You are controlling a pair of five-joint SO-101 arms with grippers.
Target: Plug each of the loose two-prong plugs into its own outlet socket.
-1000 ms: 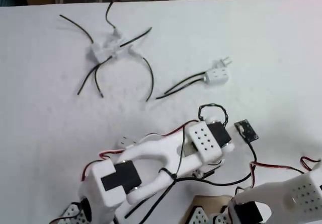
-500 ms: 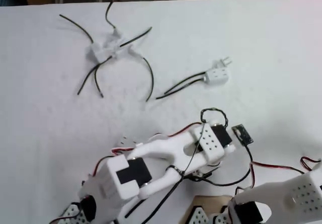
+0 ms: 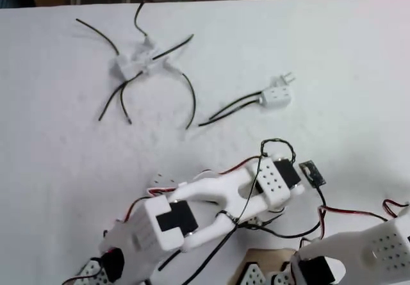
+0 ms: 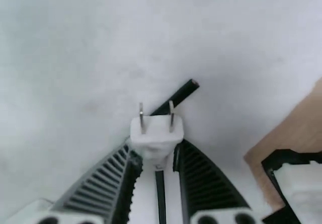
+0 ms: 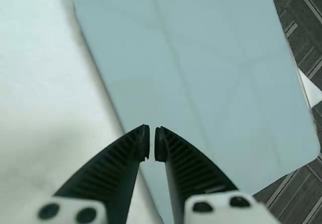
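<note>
My left gripper (image 4: 156, 152) is shut on a white two-prong plug (image 4: 156, 131), held just above the white table with its prongs pointing away from the wrist. The plug's black cord runs back between the fingers. In the high view the left arm (image 3: 275, 182) lies low at the front middle and covers the gripper. A white outlet block (image 3: 276, 96) with two black wires lies beyond it, a small pronged piece (image 3: 287, 78) at its far corner. A tangle of white plugs and black wires (image 3: 136, 64) sits at the far left. My right gripper (image 5: 151, 143) is shut and holds nothing.
A loose black wire end (image 4: 187, 88) lies on the table just past the held plug. A brown cardboard piece (image 4: 294, 138) sits close beside the left gripper. Beneath the right gripper a pale blue-grey panel (image 5: 201, 68) extends past the table edge. The right arm (image 3: 378, 246) stays front right.
The left arm's wrist has shifted slightly right and toward the front, and its elbow section has swung right. The outlet block and wire tangle have not moved.
</note>
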